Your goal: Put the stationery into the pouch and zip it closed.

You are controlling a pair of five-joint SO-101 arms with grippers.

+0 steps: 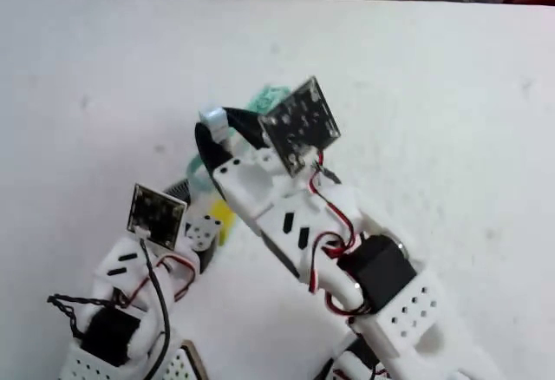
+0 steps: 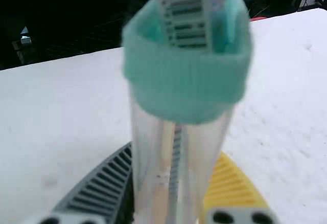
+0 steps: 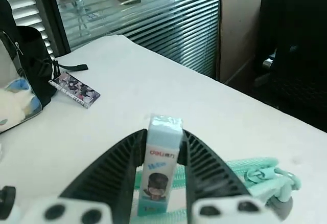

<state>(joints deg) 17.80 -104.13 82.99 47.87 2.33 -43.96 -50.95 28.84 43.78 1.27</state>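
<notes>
Left arm enters from 7 o'clock in the high view. Left tool (image 2: 168, 196) is clamped on the pouch (image 2: 184, 81), grey finger on one side and yellow finger on the other, with the clear wall pinched between them. The pouch stands up out of the grip, clear body below and teal band at the far end. A white barcoded face (image 2: 184, 9) sits at the teal rim; cannot tell what it belongs to. Right arm enters from 5 o'clock and crosses to desk centre. Right tool (image 3: 163, 142) has its black fingers closed on a light blue eraser (image 3: 163, 170), which is upright with its top end proud of the fingertips. Just past the eraser the pouch's teal zip edge (image 3: 245, 170) lies across, with a loop pull at its end. From above, the eraser (image 1: 212, 121) is at 9 o'clock of the right wrist board, and teal pouch fabric (image 1: 270, 98) shows at its 11 o'clock. White desk (image 1: 434, 94) all round. Farther off on the desk lie a small printed card (image 3: 75, 89) and a black bag (image 3: 30, 55), with window blinds (image 3: 143, 9) behind.
</notes>
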